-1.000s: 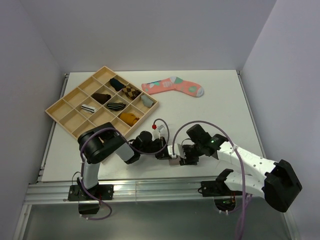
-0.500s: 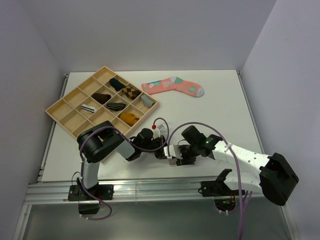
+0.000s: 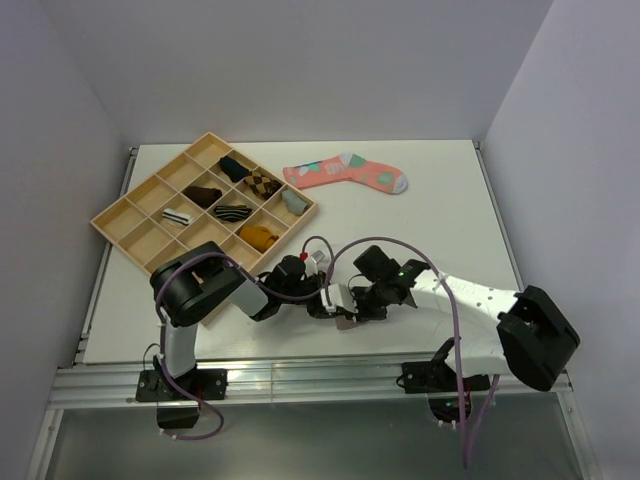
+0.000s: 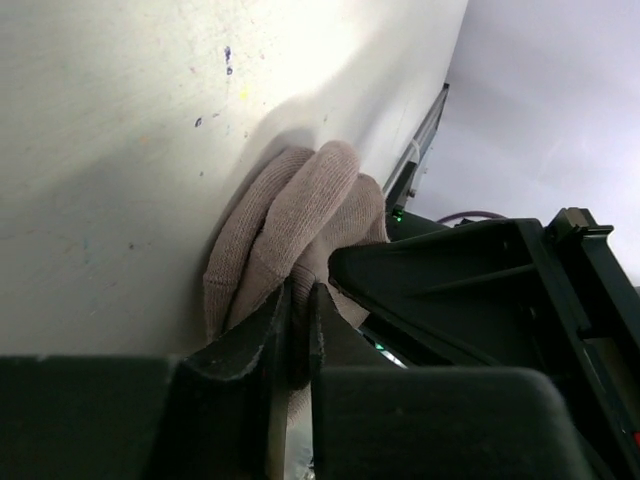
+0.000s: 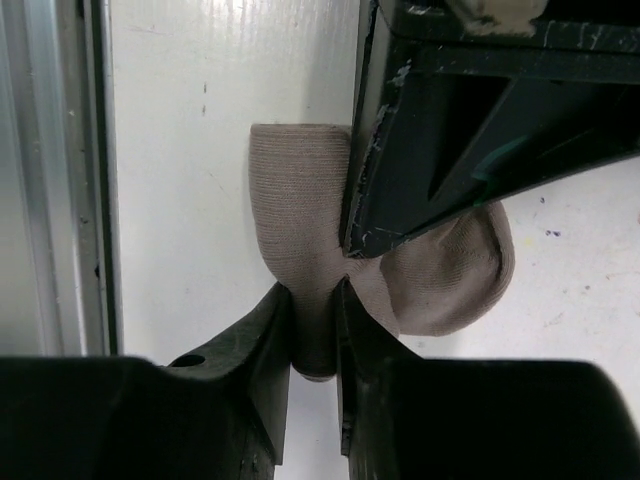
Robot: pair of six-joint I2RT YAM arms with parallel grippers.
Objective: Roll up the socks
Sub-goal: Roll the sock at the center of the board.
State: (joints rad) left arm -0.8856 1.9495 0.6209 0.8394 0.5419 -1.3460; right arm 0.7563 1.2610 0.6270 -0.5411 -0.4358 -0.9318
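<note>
The left gripper (image 4: 303,295) and right gripper (image 5: 315,300) each pinch a fold of the taupe sock (image 5: 300,200), near the table's (image 3: 430,220) front edge. We expect uneven pulls could unroll it (fabric looks slack) or drag it off.

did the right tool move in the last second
Yes: the right tool has shifted only a little and closed, and now pinches the taupe sock.
</note>
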